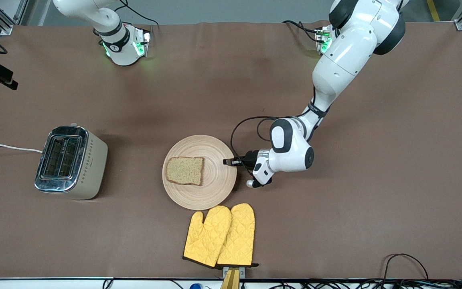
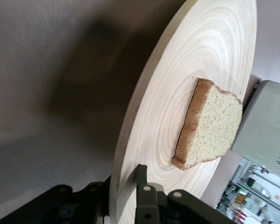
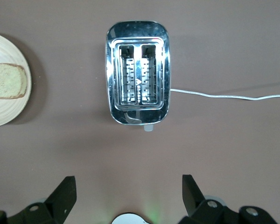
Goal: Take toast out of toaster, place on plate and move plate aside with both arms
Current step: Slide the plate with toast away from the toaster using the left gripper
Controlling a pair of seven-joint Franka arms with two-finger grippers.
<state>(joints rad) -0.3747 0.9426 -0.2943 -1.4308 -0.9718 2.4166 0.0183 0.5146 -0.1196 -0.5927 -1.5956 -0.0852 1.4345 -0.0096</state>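
Brown table [image 1: 375, 180]; left gripper [image 2: 130, 186] clamped on plate [image 1: 215, 188] rim, right gripper [image 3: 128, 191] spread above.

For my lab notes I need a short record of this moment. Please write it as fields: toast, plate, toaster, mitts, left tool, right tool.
toast: lying on the plate
plate: between toaster and left arm
toaster: slots empty, toward the right arm's end
mitts: nearer the front camera than the plate
left tool: shut on the plate rim
right tool: open, above the table by the toaster

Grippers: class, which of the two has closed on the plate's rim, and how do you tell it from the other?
The left gripper is clamped on the plate rim beside the toast; the right gripper hangs open over the table by the toaster.
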